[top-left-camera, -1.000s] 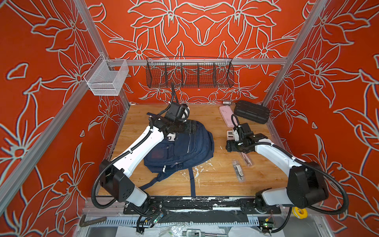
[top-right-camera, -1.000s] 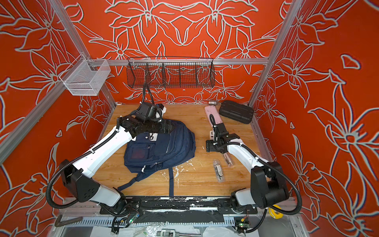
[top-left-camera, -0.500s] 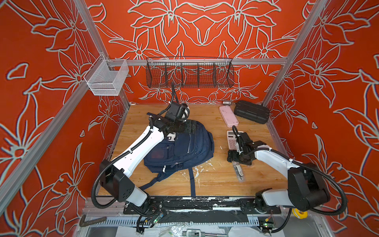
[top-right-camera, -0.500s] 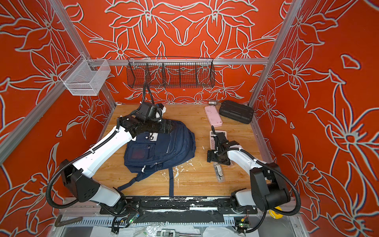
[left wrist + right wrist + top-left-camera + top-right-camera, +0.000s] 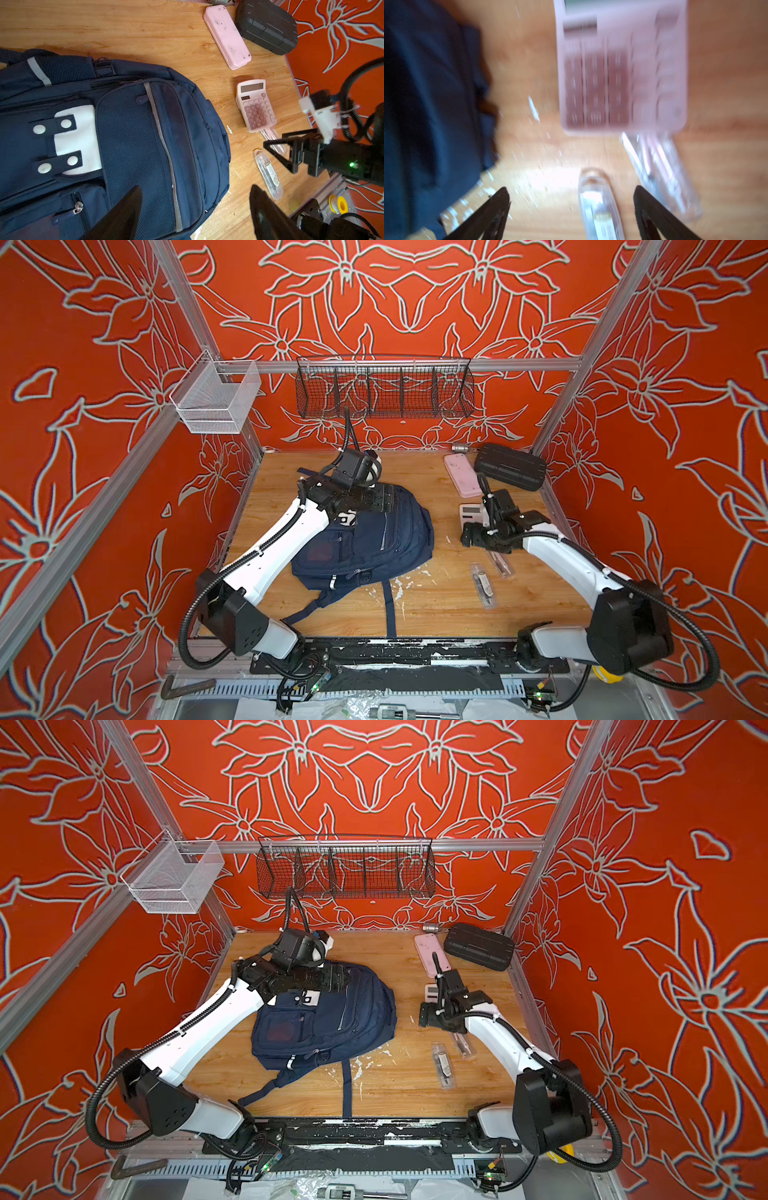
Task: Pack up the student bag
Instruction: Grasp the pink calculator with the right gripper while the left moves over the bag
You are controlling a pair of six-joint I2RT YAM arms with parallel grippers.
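While the student bag is lying flat on the wooden surface, left of the middle with its top toward the back edge and its straps trailing to the front edge, we are judging the packing as barely begun. Every zip we are seeing on it is looking closed, and we cannot tell what is inside. Everything else is lying outside the bag on the right half of the surface.

A black ribbed case is sitting at the back right corner, with a pink box just beside it toward the middle. A pink calculator is lying nearer the front, closer to the bag than to the right edge. Just in front of it are a flat clear pack, close against the calculator's front edge, and a clear tube beside that, toward the bag.

Our left gripper is hovering over the bag's upper part, fingers spread wide with nothing between them, so we are holding no zip pull. Our right gripper is hanging low by the tube's back end, fingers spread and gripping nothing. The right wrist view is blurred, so we cannot tell whether they are touching the surface.

As we are reading it, opening a compartment and loading all five items are both left to do.
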